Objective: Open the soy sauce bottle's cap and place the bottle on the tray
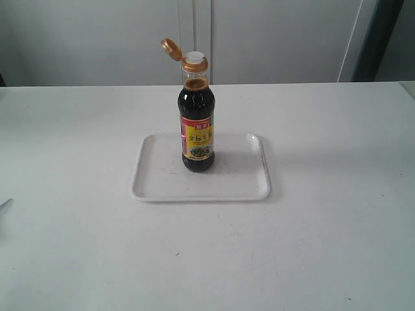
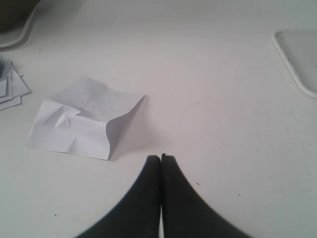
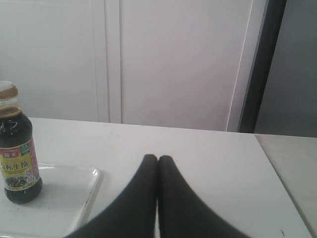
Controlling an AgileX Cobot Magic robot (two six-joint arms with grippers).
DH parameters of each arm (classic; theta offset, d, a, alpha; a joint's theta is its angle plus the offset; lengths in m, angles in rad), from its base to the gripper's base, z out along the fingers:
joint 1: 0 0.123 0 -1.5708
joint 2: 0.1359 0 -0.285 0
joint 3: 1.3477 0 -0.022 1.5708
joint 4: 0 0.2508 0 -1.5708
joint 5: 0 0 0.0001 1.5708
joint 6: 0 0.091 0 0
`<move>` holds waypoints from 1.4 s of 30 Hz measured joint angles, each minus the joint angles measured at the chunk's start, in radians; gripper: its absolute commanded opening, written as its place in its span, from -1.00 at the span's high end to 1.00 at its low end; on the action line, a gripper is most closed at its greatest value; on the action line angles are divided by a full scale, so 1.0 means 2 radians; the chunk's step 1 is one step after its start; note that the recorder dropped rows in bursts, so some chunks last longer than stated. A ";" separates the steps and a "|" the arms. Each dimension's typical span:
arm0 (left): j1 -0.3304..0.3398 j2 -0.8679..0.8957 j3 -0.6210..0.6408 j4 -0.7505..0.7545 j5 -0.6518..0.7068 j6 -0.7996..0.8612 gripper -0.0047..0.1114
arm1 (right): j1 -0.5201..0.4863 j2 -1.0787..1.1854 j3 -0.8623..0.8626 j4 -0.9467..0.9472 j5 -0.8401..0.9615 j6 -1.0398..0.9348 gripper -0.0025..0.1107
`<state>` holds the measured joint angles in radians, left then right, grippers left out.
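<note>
Bottle (image 1: 197, 123) stands upright near the middle of the tray (image 1: 155, 184), its long axis vertical and its base flat on the white floor of the tray. Its cap (image 1: 172, 48) is flipped back on the hinge, leaning out to one side of the collar, with the white spout bare on top. Judging from that, both halves of the job look done.

Both of my pincers are off it. My left pincer (image 2: 161, 158) has its fingers pressed together on nothing, low over the bare worktop (image 2: 213, 124), with a crumpled sheet of paper (image 2: 81, 124) just beside it and only a corner of the tray showing well apart. My right pincer (image 3: 158, 159) is likewise closed and empty; the bottle stands off to one side of it, apart. I judge that arm the nearer, should the bottle need a nudge.
</note>
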<state>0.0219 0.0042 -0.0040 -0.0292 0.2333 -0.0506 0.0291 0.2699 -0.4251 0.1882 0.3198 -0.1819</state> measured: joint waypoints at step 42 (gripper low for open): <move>0.000 0.000 0.000 -0.001 0.000 0.001 0.92 | 0.000 -0.111 0.094 -0.076 0.018 0.081 0.96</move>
<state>0.0219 0.0042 -0.0040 -0.0312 0.2333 -0.0489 0.0291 0.0473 -0.2367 0.0364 0.3561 -0.0208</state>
